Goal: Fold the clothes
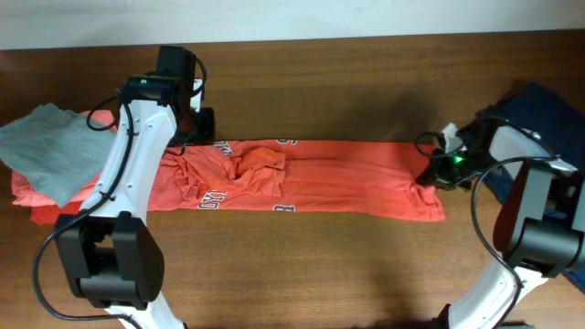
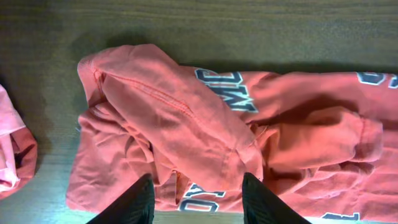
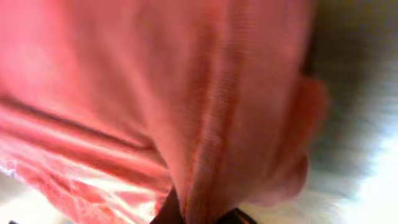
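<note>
Pinching the shirt by its right end, my right gripper is clamped; my left gripper hangs spread, empty, over the bunched left end. Long band across the table; crosswise folds remain, I judge.

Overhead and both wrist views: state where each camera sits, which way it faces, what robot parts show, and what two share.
Overhead: above the table, facing down; left arm and right arm show, T-shirt laid across.
Left wrist: on the left arm, facing down at the T-shirt's bunched end; left jaws' tips show apart at the bottom.
Right wrist: on the right arm, against blurred T-shirt cloth; right jaws' tips show, cloth between them.
Shared: overhead and left wrist both show the bunched fold and lettering.
</note>
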### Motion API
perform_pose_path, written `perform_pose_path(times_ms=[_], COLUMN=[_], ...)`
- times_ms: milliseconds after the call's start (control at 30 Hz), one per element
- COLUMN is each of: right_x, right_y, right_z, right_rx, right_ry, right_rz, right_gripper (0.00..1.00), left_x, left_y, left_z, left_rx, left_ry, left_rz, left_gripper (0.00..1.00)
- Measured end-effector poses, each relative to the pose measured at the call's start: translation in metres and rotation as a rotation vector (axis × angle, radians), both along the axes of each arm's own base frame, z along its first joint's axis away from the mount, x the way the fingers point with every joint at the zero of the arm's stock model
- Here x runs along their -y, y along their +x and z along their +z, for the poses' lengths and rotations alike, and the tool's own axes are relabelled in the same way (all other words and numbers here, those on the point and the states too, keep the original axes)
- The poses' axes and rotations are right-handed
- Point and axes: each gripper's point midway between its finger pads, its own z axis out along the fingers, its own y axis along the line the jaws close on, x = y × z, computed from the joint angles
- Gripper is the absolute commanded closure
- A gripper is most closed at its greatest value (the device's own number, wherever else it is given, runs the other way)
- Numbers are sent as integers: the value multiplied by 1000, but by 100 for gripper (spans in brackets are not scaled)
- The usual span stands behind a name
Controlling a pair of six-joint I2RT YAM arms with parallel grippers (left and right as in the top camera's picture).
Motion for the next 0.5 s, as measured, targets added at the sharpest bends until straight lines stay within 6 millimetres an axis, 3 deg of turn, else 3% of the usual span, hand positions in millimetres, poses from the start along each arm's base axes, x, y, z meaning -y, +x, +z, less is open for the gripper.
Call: perform_pose_path(times_ms=[133, 200, 300, 400, 500], right_x=[50, 75, 88, 73, 30], right_y=[-8, -5, 5, 12, 19], right_z=[10, 25, 55, 78, 87], right_rx=[-85, -101, -100, -108, -120], right_ry=[-113, -173, -228, -253, -267], right_rz=[-108, -151, -164, -108, 0], right_gripper=[96, 96, 96, 96, 96], left_x=[0, 0, -1, -1, -1], left_y=[-3, -4, -5, -5, -5], left_z=[-1, -1, -1, -1, -1], left_rx=[-13, -16, -20, -21, -22], left_ry=[1, 2, 2, 2, 2], left_rz=[0, 0, 0, 0, 0], left_gripper=[55, 55, 55, 55, 54])
